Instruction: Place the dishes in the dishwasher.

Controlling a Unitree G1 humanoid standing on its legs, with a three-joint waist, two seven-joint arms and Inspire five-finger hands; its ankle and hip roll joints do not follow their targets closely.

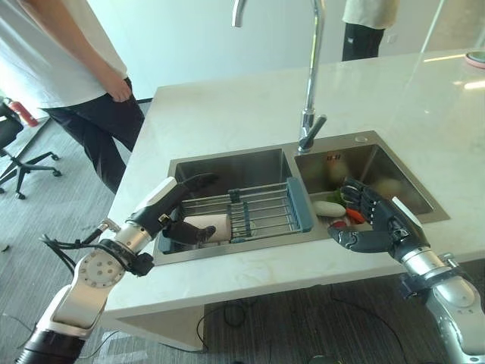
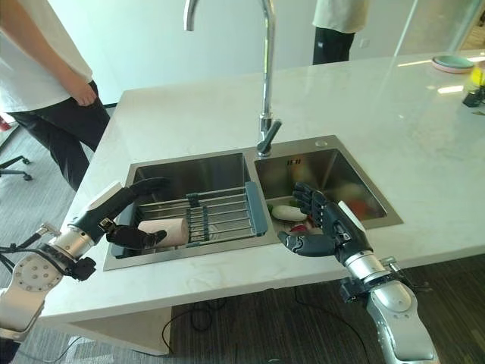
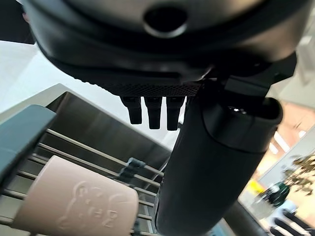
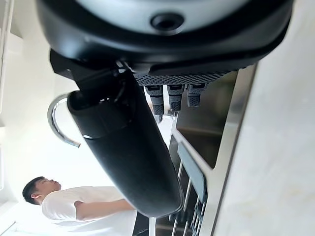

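Note:
A pale pink cup [image 1: 214, 225] lies on its side at the left end of a wire rack [image 1: 261, 208] in the left basin of the sink [image 1: 227, 163]. My left hand [image 1: 163, 201] is open around it, with straight fingers above the cup [image 3: 74, 201] and the thumb [image 3: 211, 162] in front of it. My right hand [image 1: 379, 220] hovers open, fingers spread, over the front of the right basin. Below it lie a long white vegetable [image 1: 330, 208] and red and green items.
A tall faucet [image 1: 311, 91] rises between the two basins. One person [image 1: 76, 61] stands at the counter's left end, another [image 1: 367, 23] behind it. A plate [image 2: 453, 64] rests on the far right of the white counter [image 1: 227, 106]. An office chair [image 1: 15, 152] is at the far left.

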